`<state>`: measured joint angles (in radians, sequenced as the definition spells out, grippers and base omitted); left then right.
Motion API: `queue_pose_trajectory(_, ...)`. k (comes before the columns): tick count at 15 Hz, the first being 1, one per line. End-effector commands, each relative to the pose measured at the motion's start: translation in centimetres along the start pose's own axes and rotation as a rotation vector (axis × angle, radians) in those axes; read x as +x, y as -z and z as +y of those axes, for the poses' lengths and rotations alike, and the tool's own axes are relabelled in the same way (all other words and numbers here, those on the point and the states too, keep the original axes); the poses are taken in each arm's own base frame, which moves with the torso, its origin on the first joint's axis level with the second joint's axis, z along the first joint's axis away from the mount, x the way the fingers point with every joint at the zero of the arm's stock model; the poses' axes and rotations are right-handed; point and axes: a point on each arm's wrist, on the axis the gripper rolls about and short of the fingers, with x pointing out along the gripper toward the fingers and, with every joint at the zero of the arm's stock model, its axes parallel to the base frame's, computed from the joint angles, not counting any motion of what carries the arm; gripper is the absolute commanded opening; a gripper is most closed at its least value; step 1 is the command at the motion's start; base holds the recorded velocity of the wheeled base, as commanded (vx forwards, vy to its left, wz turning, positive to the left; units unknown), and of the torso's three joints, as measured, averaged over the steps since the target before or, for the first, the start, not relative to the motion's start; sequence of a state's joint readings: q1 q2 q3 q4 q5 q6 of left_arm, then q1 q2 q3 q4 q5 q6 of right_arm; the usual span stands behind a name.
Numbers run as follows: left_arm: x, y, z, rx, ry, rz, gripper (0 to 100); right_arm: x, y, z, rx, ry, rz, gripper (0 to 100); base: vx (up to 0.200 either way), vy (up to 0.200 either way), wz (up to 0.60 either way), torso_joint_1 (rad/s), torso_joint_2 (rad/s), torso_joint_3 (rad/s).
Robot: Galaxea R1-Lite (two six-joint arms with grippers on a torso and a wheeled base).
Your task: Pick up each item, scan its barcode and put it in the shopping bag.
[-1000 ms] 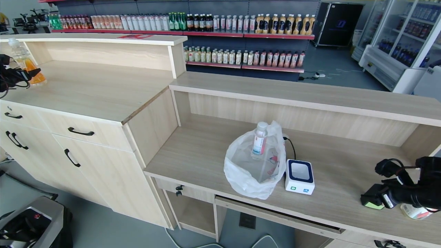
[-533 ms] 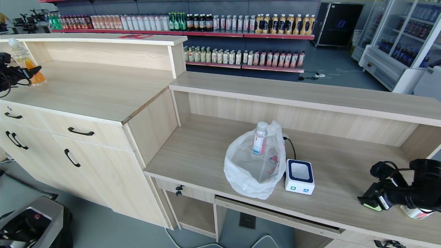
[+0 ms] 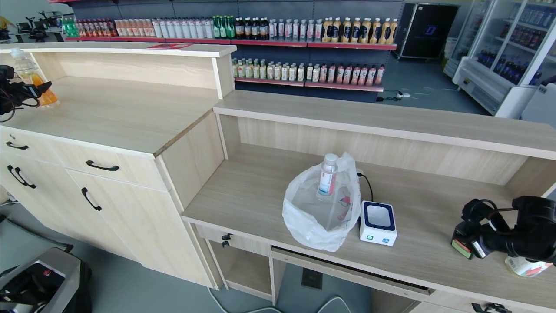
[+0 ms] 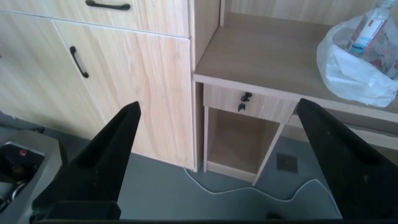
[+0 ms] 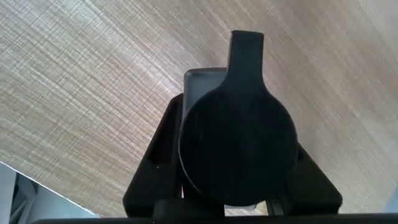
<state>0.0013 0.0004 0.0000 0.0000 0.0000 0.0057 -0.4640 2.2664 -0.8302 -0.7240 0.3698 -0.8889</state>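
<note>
On the low table (image 3: 252, 195) stands a white bag (image 3: 304, 221), open at the top, and one clear bottle (image 3: 326, 176) stands upright inside it. The scanner (image 3: 378, 221), a small white box with a dark window on top, is just beside the bag on its right, and a black cable (image 3: 368, 184) goes from it to the back.

The right tool (image 3: 462, 245) hangs just above this table, well apart from the scanner, to the right of it. It points to the scanner. It is closed on a black thing. A second bottle (image 3: 523, 266) stands upright near the front edge of the table, under the right arm and behind the tool, partly hidden by the arm.

The left tool (image 4: 219, 104) is at the far left, over the high table (image 3: 113, 113). Its two black fingers (image 4: 93, 168) are wide apart and nothing is between them. An orange drink (image 3: 32, 76) stands upright on the high table just behind this tool. I cannot tell if they touch.

At the back of the room are long shelves (image 3: 304, 43) full of drinks, and a fridge (image 3: 499, 52) is at the right.
</note>
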Motion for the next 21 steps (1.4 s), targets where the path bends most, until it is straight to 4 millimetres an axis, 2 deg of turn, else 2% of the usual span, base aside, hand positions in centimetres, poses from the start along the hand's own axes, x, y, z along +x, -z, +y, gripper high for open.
queue_pose_trajectory(1, 0.0, 0.0, 0.0, 0.0, 0.0, 0.0, 100, -0.7, -0.9, -0.7, -0.056, 0.046, -0.037, 0, 0.0, 0.0, 0.0, 0.0, 0.0, 0.0)
queue_pose_trajectory(3, 0.0, 0.0, 0.0, 0.0, 0.0, 0.0, 100, -3.6, -3.5, -2.0, -0.153, 0.142, -0.107, 0, 0.0, 0.0, 0.0, 0.0, 0.0, 0.0)
queue_pose_trajectory(5, 0.0, 0.0, 0.0, 0.0, 0.0, 0.0, 100, -8.3, -6.2, -2.3, -0.219, 0.234, -0.177, 0, 0.0, 0.0, 0.0, 0.0, 0.0, 0.0)
queue_pose_trajectory(8, 0.0, 0.0, 0.0, 0.0, 0.0, 0.0, 100, -15.3, -8.9, -1.2, -0.485, 0.336, -0.286, 0, 0.0, 0.0, 0.0, 0.0, 0.0, 0.0)
queue_pose_trajectory(9, 0.0, 0.0, 0.0, 0.0, 0.0, 0.0, 100, -16.5, -9.4, -0.9, -0.534, 0.333, -0.339, 0, 0.0, 0.0, 0.0, 0.0, 0.0, 0.0)
queue_pose_trajectory(10, 0.0, 0.0, 0.0, 0.0, 0.0, 0.0, 100, -18.8, -10.5, -0.3, -0.658, 0.325, -0.46, 0, 0.0, 0.0, 0.0, 0.0, 0.0, 0.0)
queue_pose_trajectory(11, 0.0, 0.0, 0.0, 0.0, 0.0, 0.0, 100, -20.1, -11.5, 0.2, -0.807, 0.329, -0.559, 0, 0.0, 0.0, 0.0, 0.0, 0.0, 0.0)
queue_pose_trajectory(12, 0.0, 0.0, 0.0, 0.0, 0.0, 0.0, 100, -20.8, -12.2, 0.8, -0.977, 0.327, -0.659, 0, 0.0, 0.0, 0.0, 0.0, 0.0, 0.0)
queue_pose_trajectory(15, 0.0, 0.0, 0.0, 0.0, 0.0, 0.0, 100, -20.1, -15.1, 4.5, -1.484, 0.343, -0.973, 0, 0.0, 0.0, 0.0, 0.0, 0.0, 0.0)
queue_pose_trajectory(17, 0.0, 0.0, 0.0, 0.0, 0.0, 0.0, 100, -20.1, -17.3, 7.2, -1.602, 0.38, -1.093, 0, 0.0, 0.0, 0.0, 0.0, 0.0, 0.0)
queue_pose_trajectory(18, 0.0, 0.0, 0.0, 0.0, 0.0, 0.0, 100, -20.3, -18.3, 8.2, -1.68, 0.455, -1.128, 0, 0.0, 0.0, 0.0, 0.0, 0.0, 0.0)
queue_pose_trajectory(21, 0.0, 0.0, 0.0, 0.0, 0.0, 0.0, 100, -21.8, -20.7, 10.2, -1.773, 0.625, -1.286, 0, 0.0, 0.0, 0.0, 0.0, 0.0, 0.0)
